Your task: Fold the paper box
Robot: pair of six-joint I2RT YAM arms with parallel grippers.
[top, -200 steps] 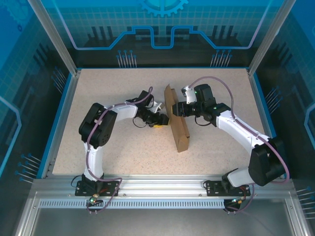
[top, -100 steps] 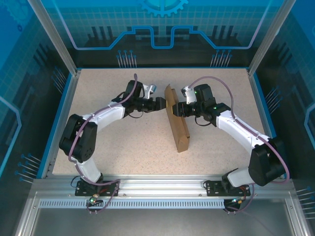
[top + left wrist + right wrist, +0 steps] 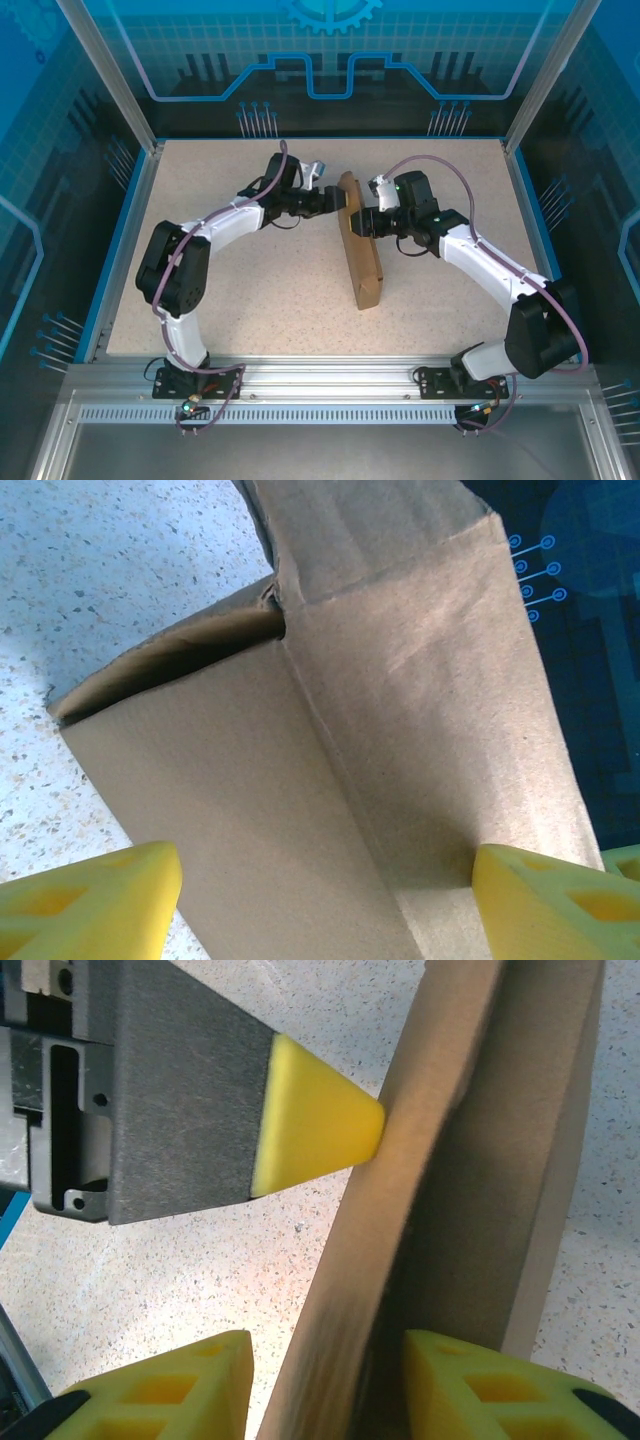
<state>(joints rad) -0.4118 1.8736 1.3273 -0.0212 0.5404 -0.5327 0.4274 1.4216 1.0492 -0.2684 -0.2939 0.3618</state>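
Note:
The paper box (image 3: 360, 245) is brown cardboard, folded thin and standing on its long edge mid-table, running from far to near. My left gripper (image 3: 333, 200) is open at its far end, on the left side. The box's creased face (image 3: 300, 780) spans the wide gap between those yellow fingertips (image 3: 95, 900). My right gripper (image 3: 362, 222) reaches in from the right and straddles one cardboard wall (image 3: 400, 1220). Its jaws (image 3: 325, 1390) are open, one finger inside the fold and the other outside with table showing beside it. A left fingertip (image 3: 315, 1120) touches that wall's outer side.
The speckled table (image 3: 230, 290) is ringed by a blue rim (image 3: 118, 245), with metal posts at the far corners (image 3: 150, 145). Both arm bases sit on the aluminium rail (image 3: 330, 375) at the near edge.
My left arm swung from beside the box's middle up to its far end and its jaws opened wider. The right arm held still and the box turned slightly.

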